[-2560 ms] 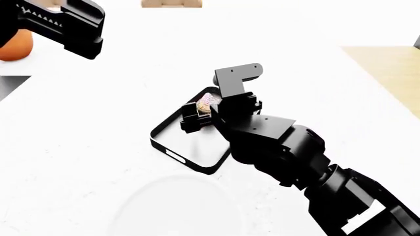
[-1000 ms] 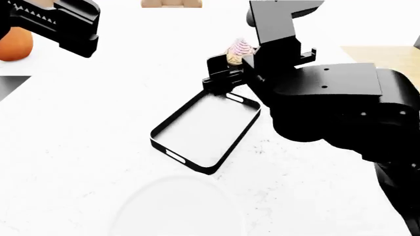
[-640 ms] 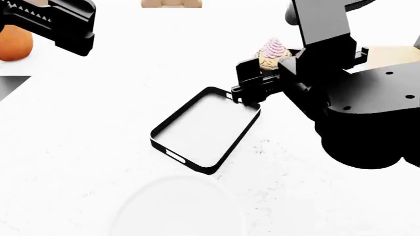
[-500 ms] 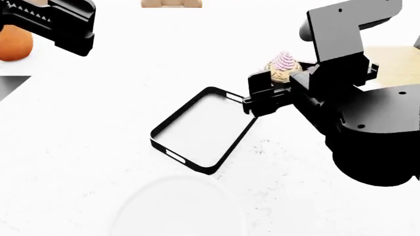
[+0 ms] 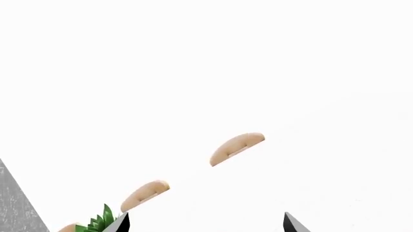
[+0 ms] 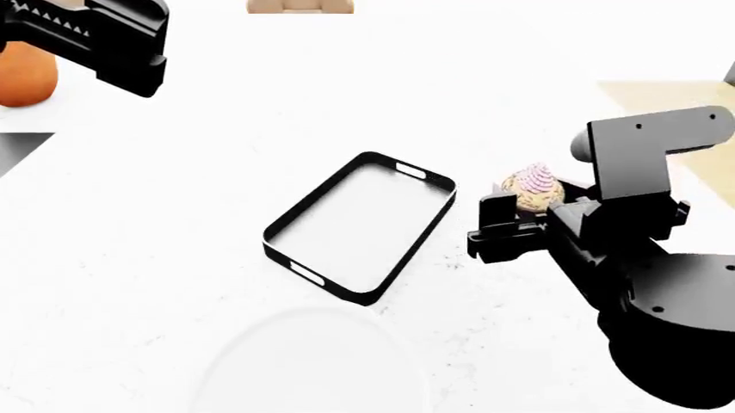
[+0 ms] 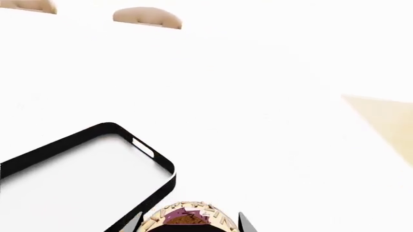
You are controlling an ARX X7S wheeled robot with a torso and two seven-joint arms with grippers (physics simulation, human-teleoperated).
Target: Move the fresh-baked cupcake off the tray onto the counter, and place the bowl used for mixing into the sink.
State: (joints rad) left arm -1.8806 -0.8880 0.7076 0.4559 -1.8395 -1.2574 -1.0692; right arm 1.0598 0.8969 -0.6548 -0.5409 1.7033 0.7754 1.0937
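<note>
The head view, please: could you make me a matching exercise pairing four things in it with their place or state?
Things:
1. cupcake
2. tray
3. bowl
4. left claw

Places or states:
A. empty, on the counter
B. raised at the far left
C. held in the right claw, beside the tray
D. nearest the robot, on the counter

Pairs: 1-C, 2-A, 3-D, 4-B

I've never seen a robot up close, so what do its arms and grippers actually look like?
Both are matte black and blocky. The right gripper has flat, squared fingers, an angular bracket dotted with small screw holes, and a rounded joint housing behind. The left gripper shows plain dark, stepped edges. No cables or sleeves show.
</note>
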